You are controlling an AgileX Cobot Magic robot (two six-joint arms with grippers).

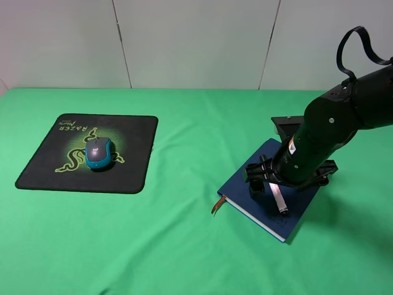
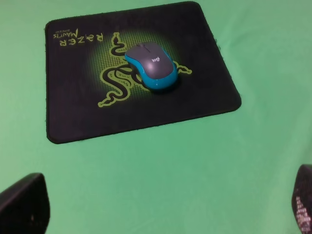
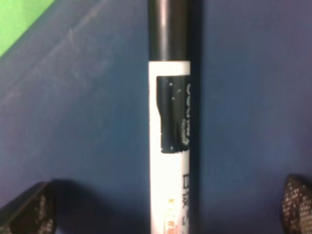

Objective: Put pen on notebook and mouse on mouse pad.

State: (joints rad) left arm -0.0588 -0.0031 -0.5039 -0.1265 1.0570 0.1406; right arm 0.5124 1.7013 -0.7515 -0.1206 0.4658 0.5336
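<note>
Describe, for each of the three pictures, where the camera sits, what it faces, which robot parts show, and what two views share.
Exterior high: mounted high, facing down at the green table; the right arm shows.
Left wrist: on the left arm, looking at the mouse on the mouse pad; the left hand shows only its fingertips.
Right wrist: close above the pen on the notebook; right hand open.
Shared: exterior and left wrist both show the mouse on the pad.

Glossy plastic pen on matt notebook; matt green cloth.
</note>
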